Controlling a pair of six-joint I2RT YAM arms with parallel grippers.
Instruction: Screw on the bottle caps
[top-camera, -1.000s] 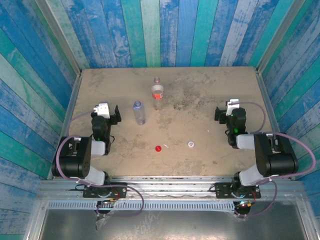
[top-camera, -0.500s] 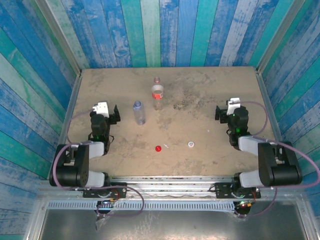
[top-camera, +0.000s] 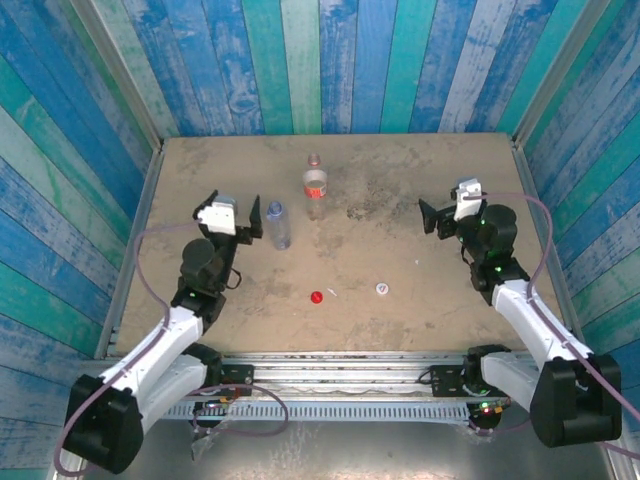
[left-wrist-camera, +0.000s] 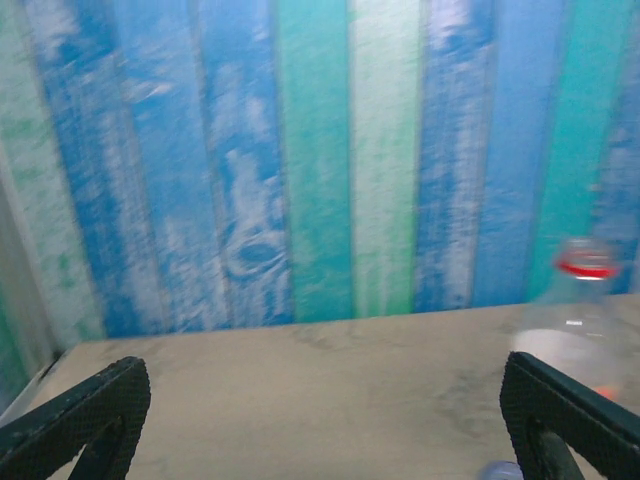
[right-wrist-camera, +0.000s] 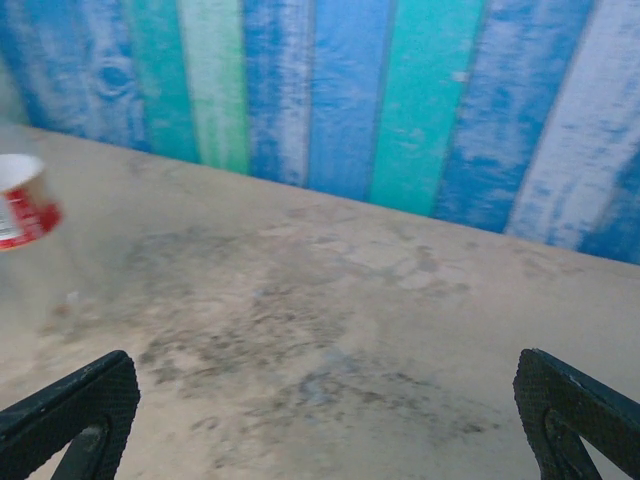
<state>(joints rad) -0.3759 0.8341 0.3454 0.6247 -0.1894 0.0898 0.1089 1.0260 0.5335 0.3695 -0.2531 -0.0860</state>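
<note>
Top view, near to far: both caps are lying loose on the surface (top-camera: 400, 170) w/ a small whitish scrap just right of the red one. The red cap (top-camera: 316, 296) is sitting approx. 6 o'clock of centre, the white cap (top-camera: 382, 289) just off at its 3 o'clock, the two apart.

Further back, the left fingers (left-wrist-camera: 80, 420) are hanging at 9 o'clock of the tinted bottle (top-camera: 278, 224), close beside it, not touching. The right fingers (right-wrist-camera: 70, 410) are hovering out at the 3 o'clock side, well apart from both bottles. Both prs are standing wide open, gripping nothing.

The tinted bottle is standing upright. The labelled bottle (top-camera: 315, 187) is standing at its 1 o'clock, nearer the back wall, neck bare apart from a red ring.

Step in hand, as I'm reading it: the opening reach, no cap picked up yet, so the task is barely starting. Next move prob. needs one arm steadying a bottle body while the other is dropping to 6 o'clock for a cap. Caps are tiny and flat, so the pinch needs to be centred, then cap square on the neck before twisting.
</note>
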